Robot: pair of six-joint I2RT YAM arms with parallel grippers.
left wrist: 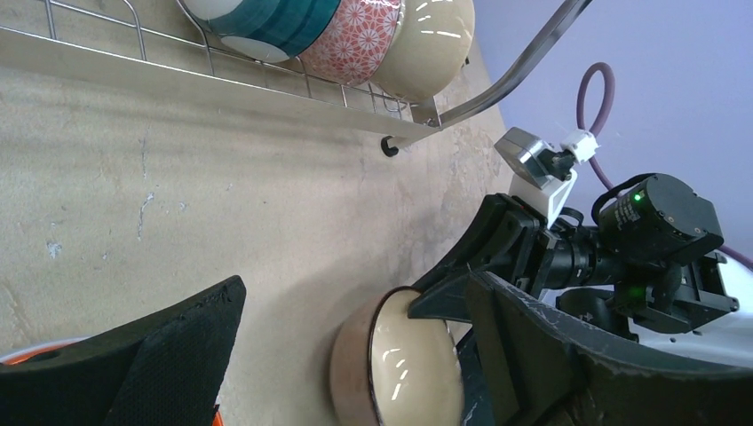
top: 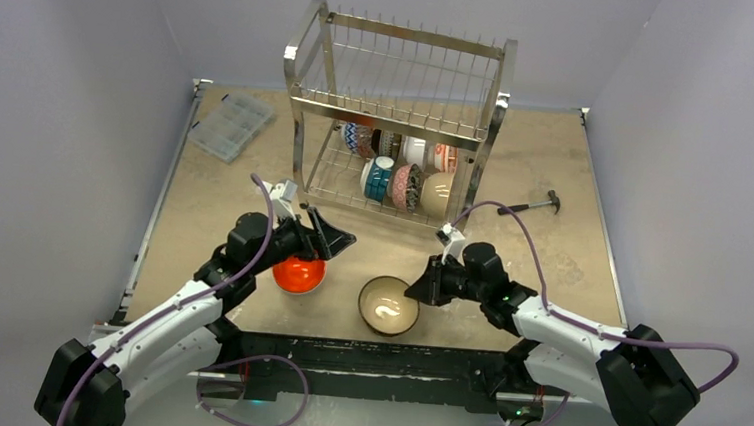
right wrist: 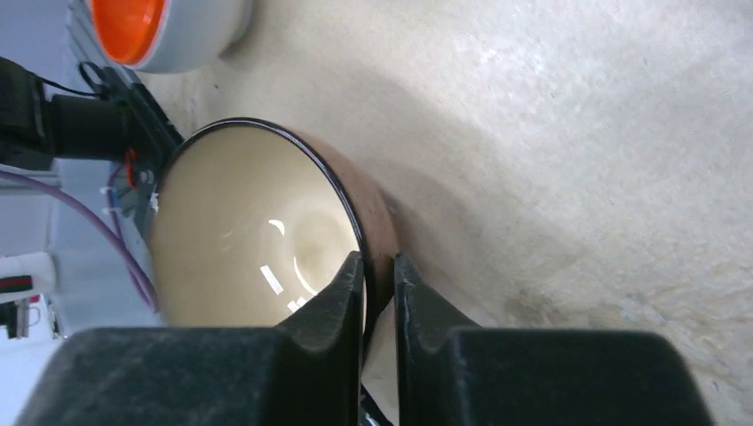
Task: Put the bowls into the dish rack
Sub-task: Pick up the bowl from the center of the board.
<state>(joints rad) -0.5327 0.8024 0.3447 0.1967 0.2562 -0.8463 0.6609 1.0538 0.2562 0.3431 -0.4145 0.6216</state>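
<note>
Right tool point(right wrist: 379, 284), black and padded, was pinched narrowly across the rim of the brown bowl point(right wrist: 249, 240), with one finger on the glossy cream glaze inside and the other on the matte brown wall outside. That bowl sat mouth-up close to the near edge of the table point(top: 555, 185), between the two arms. Just to its left, the left tool point(top: 326, 238) gaped wide above the orange bowl point(top: 299, 274). Toward the far edge, straight beyond the brown bowl, stood the dish rack point(top: 395, 124) of shiny steel wire, its long axis running left to right. Several bowls stood on edge in its lower tier. For the lift, the right arm looked the nearer.
</note>
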